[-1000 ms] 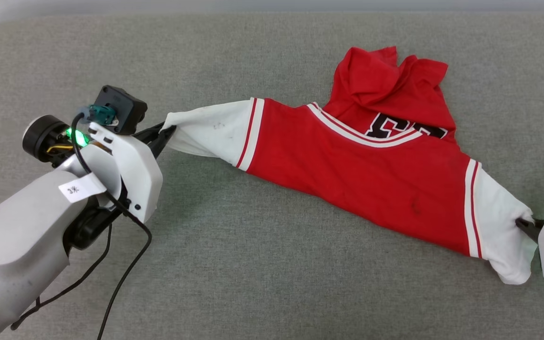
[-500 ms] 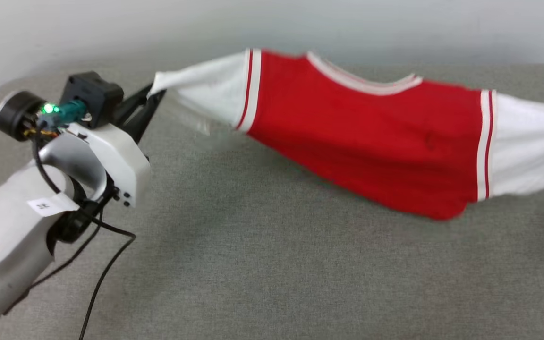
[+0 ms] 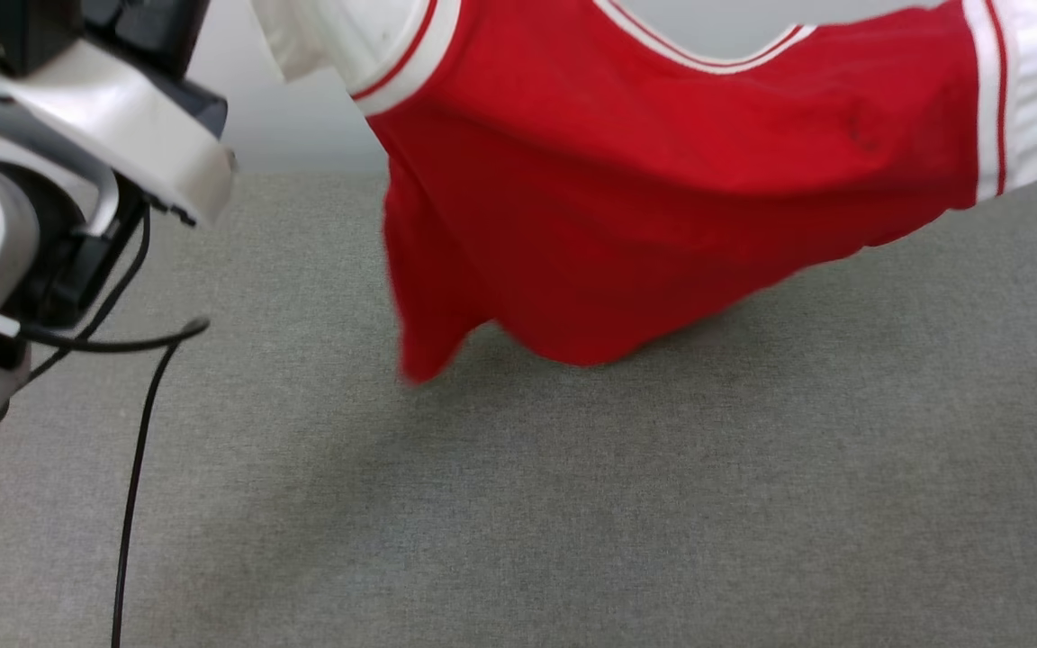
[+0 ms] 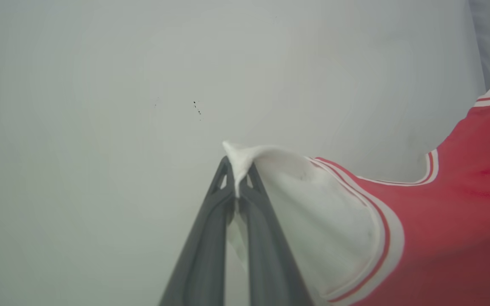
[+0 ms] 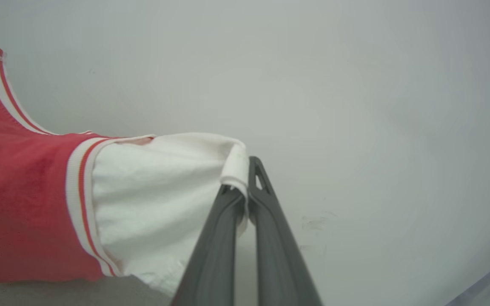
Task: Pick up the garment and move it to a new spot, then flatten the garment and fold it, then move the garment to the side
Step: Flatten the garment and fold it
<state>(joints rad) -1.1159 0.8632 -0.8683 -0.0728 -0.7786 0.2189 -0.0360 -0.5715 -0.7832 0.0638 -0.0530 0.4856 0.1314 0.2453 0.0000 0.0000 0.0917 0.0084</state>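
Red garment (image 3: 662, 180) hanging stretched over grey worktop (image 3: 572, 504), left fingers (image 4: 209, 238) clenched on one white sleeve (image 4: 321, 212), right fingers (image 5: 270, 238) clenched on the other sleeve (image 5: 155, 191)

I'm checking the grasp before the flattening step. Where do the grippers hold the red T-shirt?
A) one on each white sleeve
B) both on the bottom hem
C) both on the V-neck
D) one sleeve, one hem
A: the left gripper clamps one white sleeve of the T-shirt, the right gripper the other sleeve.
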